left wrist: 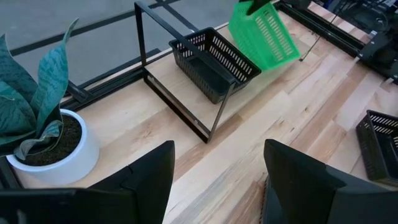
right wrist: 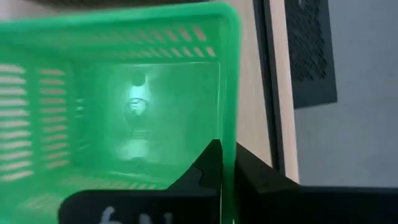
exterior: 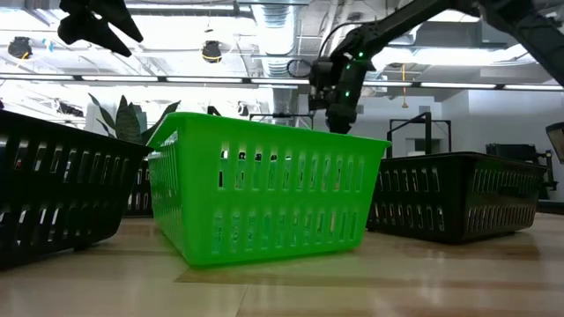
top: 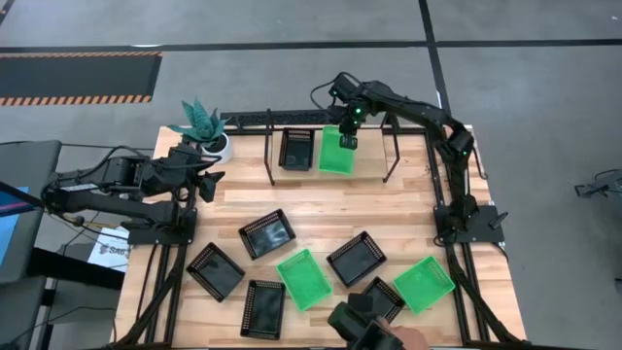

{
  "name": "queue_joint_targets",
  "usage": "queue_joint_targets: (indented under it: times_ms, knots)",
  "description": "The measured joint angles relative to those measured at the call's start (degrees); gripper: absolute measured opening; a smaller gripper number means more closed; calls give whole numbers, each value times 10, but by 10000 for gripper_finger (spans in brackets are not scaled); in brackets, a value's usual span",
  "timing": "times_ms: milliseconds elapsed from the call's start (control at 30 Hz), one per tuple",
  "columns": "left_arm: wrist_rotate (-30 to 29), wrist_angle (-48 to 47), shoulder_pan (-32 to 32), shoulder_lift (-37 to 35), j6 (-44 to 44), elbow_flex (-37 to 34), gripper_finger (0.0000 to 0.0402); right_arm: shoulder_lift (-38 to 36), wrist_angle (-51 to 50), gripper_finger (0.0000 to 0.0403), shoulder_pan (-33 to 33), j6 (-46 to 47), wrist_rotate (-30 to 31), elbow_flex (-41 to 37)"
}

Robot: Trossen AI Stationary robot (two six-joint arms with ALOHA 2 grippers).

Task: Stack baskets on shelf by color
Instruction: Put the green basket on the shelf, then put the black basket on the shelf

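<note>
Placement step: right end effector [top: 348,142] pinches the wall of a green basket [top: 335,154] over the shelf [top: 268,161], just beside the black basket [top: 296,148] already in it. Next move looks like lowering it flat into its own bay, then releasing; the basket hangs tilted in the left wrist view, and the rack posts and black neighbour crowd it. Left end effector [left wrist: 214,180] waits spread and empty near the potted plant [top: 206,128]; remaining baskets sit scattered on the surface [top: 408,209].

Shelf [top: 389,146] right bay free; black basket [top: 296,148], green basket [top: 337,151] block left.
</note>
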Motion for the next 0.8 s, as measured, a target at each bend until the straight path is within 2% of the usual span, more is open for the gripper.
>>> queue_joint_targets:
  times_ms: [100,367,567,667,800]
  knots:
    - [0,0,0,0,-1,0,236,16,-1,58,0,-6,29,0]
    - [0,0,0,0,-2,0,236,14,41,116,-3,-14,33,0]
    - [0,0,0,0,-4,0,236,11,39,170,4,4,48,31]
    - [0,0,0,0,-3,0,236,-2,8,187,10,36,49,69]
    - [3,0,0,0,-2,0,236,-35,-81,195,21,114,70,116]
